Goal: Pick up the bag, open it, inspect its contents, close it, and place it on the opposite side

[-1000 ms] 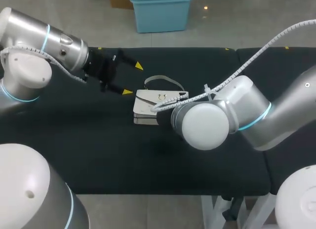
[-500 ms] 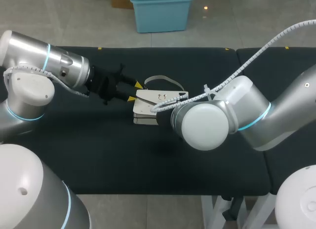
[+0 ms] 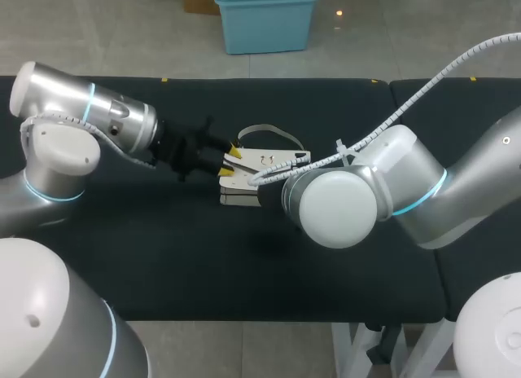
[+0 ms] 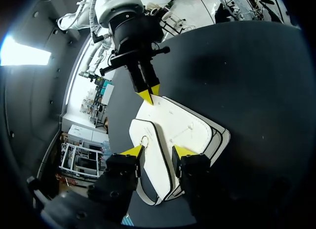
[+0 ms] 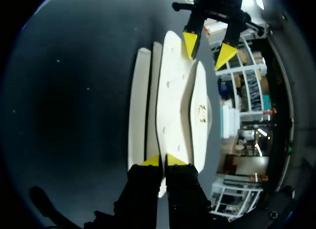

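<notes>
Over the last second the left arm has moved in and down from just beside the bag (image 3: 259, 160) and carried its left tool (image 3: 231, 161) up to the bag's left end. Its fingers have narrowed from a wide spread to a smaller gap, but they are not clamped. In the left wrist view the two yellow tips straddle the near end of the white flap, one just beside the small metal ring (image 4: 144, 139), and there is no sign that they pinch it. The right arm has not moved. In the head view its own wrist hides its fingers, but the right wrist view shows the right tool (image 5: 163, 161) closed on the thin edge of the bag's opposite end, pinning it. The bag has not shifted either. It lies flat on the black bench (image 3: 163, 256) near the middle, its flap down, its grey strap (image 3: 264, 131) looped on the cloth behind it. The approach therefore looks finished and the grasp is the step in hand. The left tool likely has to close on the flap's edge while the right holds the body steady before the bag can be lifted or opened. Opening, inspecting, closing and carrying it to the opposite side all remain to be done.
</notes>
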### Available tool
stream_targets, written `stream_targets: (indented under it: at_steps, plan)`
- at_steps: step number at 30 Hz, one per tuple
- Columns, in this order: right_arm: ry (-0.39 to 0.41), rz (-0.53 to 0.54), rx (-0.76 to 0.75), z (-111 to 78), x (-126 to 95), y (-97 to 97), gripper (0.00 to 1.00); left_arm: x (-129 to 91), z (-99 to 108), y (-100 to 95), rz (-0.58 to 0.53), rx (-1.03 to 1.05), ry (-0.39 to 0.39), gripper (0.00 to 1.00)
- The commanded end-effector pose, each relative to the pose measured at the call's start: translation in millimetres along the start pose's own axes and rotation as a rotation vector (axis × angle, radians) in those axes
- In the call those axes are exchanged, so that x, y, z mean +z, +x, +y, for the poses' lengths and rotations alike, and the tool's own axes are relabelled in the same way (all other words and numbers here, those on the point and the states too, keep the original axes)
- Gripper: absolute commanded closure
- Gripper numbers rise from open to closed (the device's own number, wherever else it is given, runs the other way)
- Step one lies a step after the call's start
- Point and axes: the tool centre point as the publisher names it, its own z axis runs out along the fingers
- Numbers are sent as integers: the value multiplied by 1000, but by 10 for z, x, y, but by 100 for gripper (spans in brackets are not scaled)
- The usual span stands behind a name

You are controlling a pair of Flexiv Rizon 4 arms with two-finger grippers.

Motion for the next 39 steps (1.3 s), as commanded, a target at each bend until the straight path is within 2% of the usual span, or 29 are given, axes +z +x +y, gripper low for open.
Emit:
stream_targets:
  at_steps: [1, 7, 12, 22, 24, 25, 27, 33, 39]
  plan:
    - [-12, -697, 0, -14, 23, 60, 100, 86, 67, 44, 17, 3, 5, 61]
    - [-12, -697, 0, -14, 23, 60, 100, 187, 99, 98, 26, 9, -12, 65]
    - [-12, -697, 0, -14, 23, 60, 100, 201, 83, 79, 20, 14, -12, 65]
    - [-12, -697, 0, -14, 23, 60, 100, 429, 203, 16, -22, 70, -100, 65]
    - [-12, -697, 0, -14, 23, 60, 100, 452, 233, -3, -32, 66, -115, 73]
    - [-12, -697, 0, -14, 23, 60, 100, 457, 248, -21, -36, 61, -117, 91]
    - [-12, -697, 0, -14, 23, 60, 100, 454, 269, -41, -44, 49, -128, 100]
    - [-12, -697, 0, -14, 23, 60, 100, 361, 291, -100, -59, -24, -139, 100]
    - [-12, -697, 0, -14, 23, 60, 100, 204, 289, -240, -62, -130, -156, 100]
